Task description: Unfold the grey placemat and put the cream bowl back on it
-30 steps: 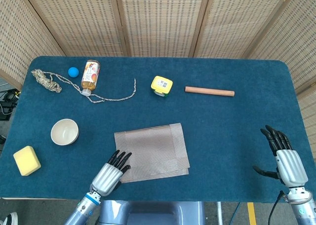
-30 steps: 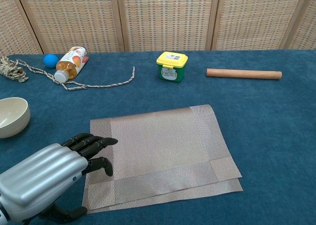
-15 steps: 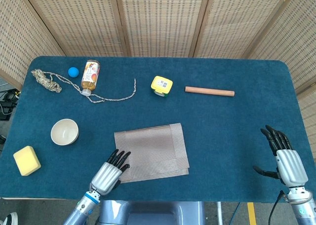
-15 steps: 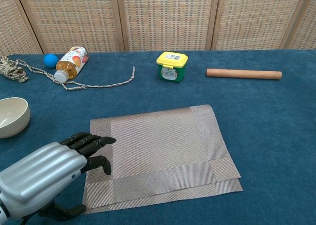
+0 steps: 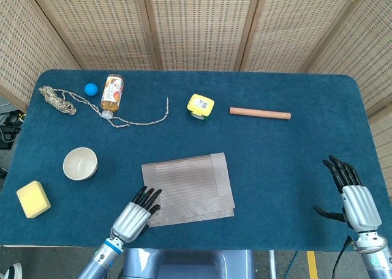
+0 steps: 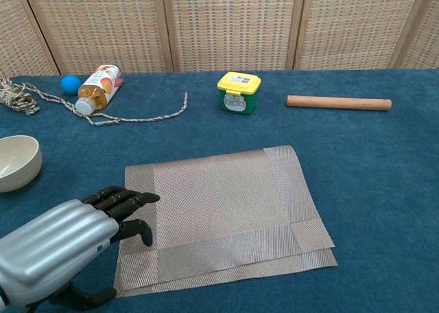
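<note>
Placemat (image 6: 219,210) just by left robot hand (image 6: 65,248)

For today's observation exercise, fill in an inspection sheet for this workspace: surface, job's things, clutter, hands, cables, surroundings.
Surface: blue table, carpet-like cover.
Job's things: grey placemat still folded, two layers showing at its near edge; cream bowl upright, empty, left of the placemat and apart from it.
Clutter: yellow sponge at the near left; rope, blue ball and a bottle lying on its side at the far left; yellow-lidded tub and wooden stick at the far middle.
Hands: left hand at the placemat's near left corner, holding nothing; right hand at the near right, fingers apart, holding nothing.
Cables: dark cables off the table's left edge.
Surroundings: woven screens behind.
</note>
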